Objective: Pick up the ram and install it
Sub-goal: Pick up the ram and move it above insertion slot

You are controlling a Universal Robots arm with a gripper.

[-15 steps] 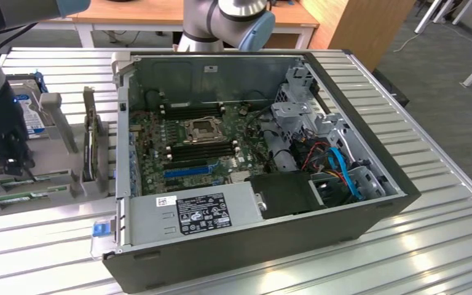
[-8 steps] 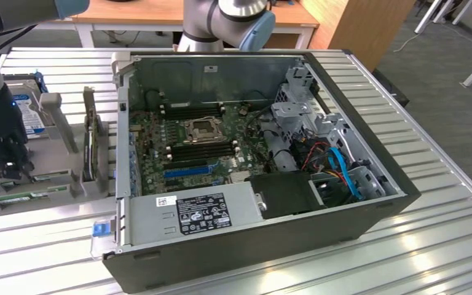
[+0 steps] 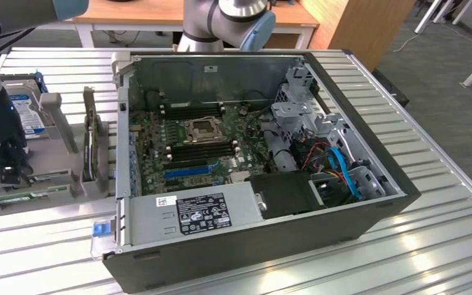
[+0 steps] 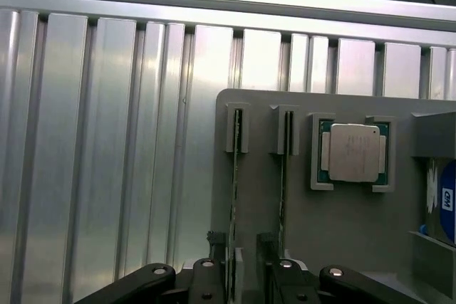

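The gripper (image 4: 241, 250) hangs low over the parts holder (image 4: 299, 236) with its jaws spread, one finger to each side of the ram (image 4: 234, 197). A gap shows on each side of the ram, so I judge nothing is pinched yet. The ram stands on its long edge in a slot of the holder, the one farther from the processor (image 4: 353, 152), presumably so that fingers can come down on both faces. A second stick (image 4: 283, 190) stands in the neighbouring slot, just outside the jaws. Past the processor sits a hard drive (image 4: 445, 208) with a blue label, and in the exterior view an expansion card (image 3: 93, 144) stands upright on the same holder. All of this rests on a ribbed aluminium table (image 4: 107, 147). On the exterior view's right of the holder, a computer case (image 3: 302, 252) lies on its side, panel off, so the motherboard (image 3: 188, 138) faces up. Beyond the table stands a wooden desk (image 3: 137, 12).
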